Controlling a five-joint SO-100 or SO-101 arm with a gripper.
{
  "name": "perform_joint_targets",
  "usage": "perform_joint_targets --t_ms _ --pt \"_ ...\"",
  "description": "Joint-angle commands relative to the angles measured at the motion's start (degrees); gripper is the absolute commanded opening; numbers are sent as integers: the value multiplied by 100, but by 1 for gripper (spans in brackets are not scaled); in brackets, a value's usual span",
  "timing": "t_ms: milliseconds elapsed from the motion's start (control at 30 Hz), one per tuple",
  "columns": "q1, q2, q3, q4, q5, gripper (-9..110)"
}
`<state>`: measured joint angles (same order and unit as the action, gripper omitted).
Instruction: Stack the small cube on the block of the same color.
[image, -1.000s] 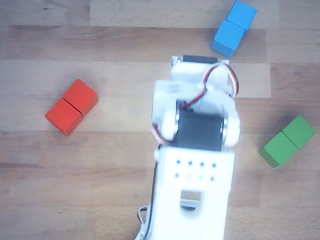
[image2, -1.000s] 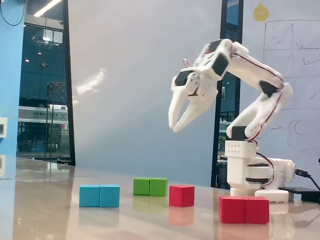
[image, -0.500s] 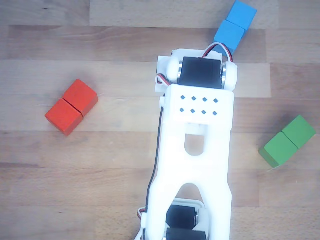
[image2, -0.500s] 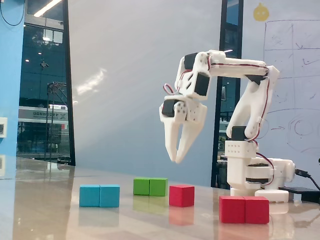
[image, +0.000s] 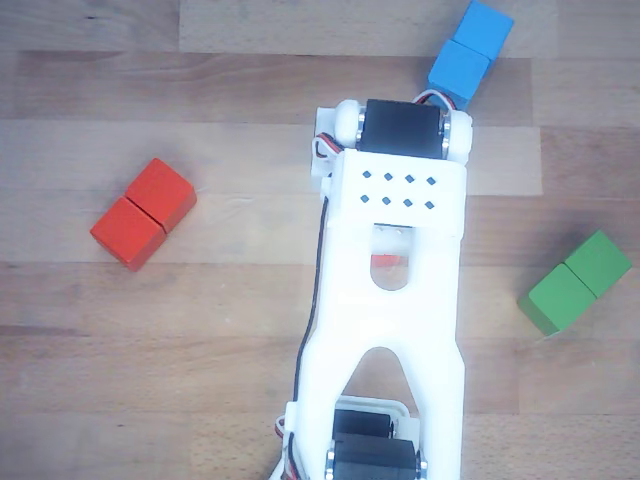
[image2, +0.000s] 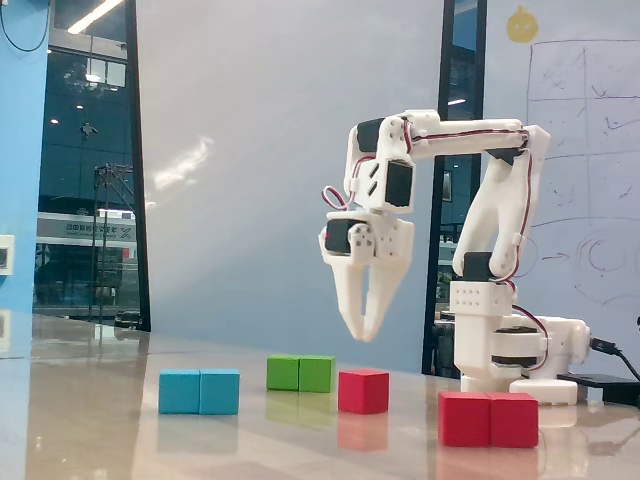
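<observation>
In the fixed view the white arm reaches out from its base at the right, its upper link level and the gripper (image2: 364, 334) hanging straight down, well above the table (image2: 100, 420). The two white fingers taper toward each other and their tips sit close together with nothing between them; whether a thin gap remains at the tips cannot be told. The small cube (image2: 363, 390) sits on the table directly below the gripper, clear of it. To the right and nearer the camera lies the block of the same color (image2: 489, 418), its seam running across the middle, apart from the cube. To the left of the cube lie the green block (image2: 301, 373), farther back, and the blue block (image2: 200, 391), farther left.

In the other view, looking straight down, the arm covers the middle of the wooden table (image: 200, 350); a sliver of the small cube (image: 389, 262) shows through the slot in the arm's white link. The red block (image: 143, 213) lies at the left, the blue block (image: 467, 54) at the top right, and the green block (image: 574, 282) at the right, all well apart
</observation>
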<state>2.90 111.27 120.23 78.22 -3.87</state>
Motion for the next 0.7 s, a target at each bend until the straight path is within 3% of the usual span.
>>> perform_joint_targets --t_ms 0,167,467,667 --pt "9 70 -571 334 -439 1" --pt "26 70 -580 439 -1292 1" --pt "9 53 -580 448 -1310 1" --pt "9 9 -580 501 -1310 14"
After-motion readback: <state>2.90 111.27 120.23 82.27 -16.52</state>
